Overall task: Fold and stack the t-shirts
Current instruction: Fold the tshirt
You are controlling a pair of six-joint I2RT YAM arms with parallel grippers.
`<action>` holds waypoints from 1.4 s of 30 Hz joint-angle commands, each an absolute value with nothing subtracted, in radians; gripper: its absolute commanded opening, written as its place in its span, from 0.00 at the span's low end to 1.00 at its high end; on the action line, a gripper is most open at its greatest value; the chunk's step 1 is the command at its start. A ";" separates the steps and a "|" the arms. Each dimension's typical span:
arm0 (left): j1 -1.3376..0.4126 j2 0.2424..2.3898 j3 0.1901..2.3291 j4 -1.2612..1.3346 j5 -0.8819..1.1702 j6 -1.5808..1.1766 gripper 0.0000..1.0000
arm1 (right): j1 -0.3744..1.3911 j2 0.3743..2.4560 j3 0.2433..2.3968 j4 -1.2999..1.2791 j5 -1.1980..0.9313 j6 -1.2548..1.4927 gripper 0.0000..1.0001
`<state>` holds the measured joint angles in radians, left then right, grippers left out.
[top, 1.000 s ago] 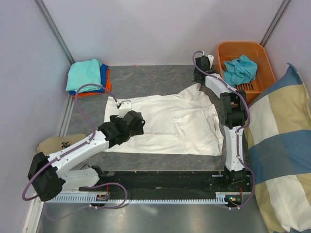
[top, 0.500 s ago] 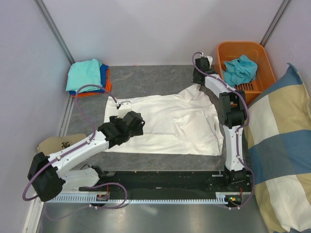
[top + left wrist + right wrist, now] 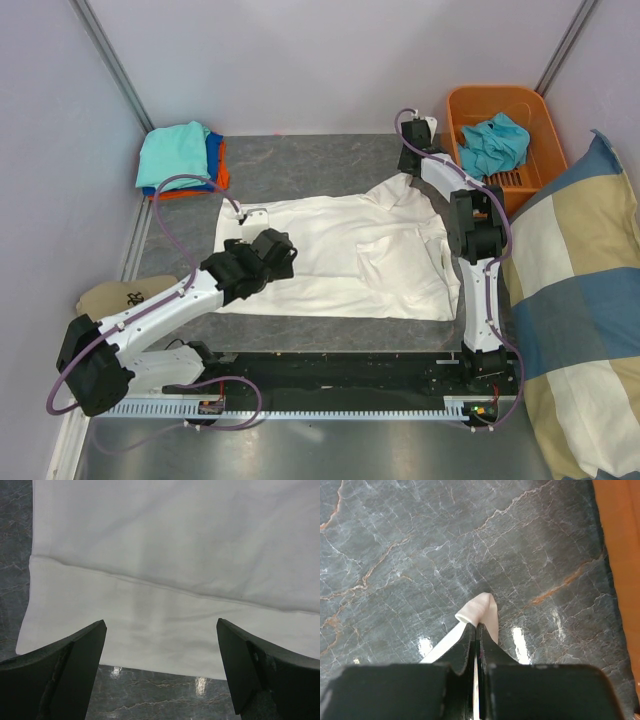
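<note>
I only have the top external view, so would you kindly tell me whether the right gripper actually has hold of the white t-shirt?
Observer: Yes, the right wrist view shows the right gripper shut on a small fold of the white t-shirt, with cloth poking out beyond it.
Operator: Thank you; and the left gripper?
Observer: Its wrist view shows the left gripper open wide over the shirt's hem, holding nothing.
Operator: Is that hem flat?
Observer: Yes, it lies smooth on the marbled table.

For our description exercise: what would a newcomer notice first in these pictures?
A big white t-shirt lies spread across the middle of the dark table. The right end effector is shut on a pinch of its cloth at the far side; the left end effector hangs open over its hemmed edge.
</note>
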<state>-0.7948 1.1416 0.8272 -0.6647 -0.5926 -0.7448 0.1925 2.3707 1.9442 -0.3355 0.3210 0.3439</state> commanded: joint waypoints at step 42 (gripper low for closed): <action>-0.146 1.842 1.268 -0.201 -0.423 -0.552 0.65 | 0.183 2.180 1.741 -0.244 0.299 0.385 0.00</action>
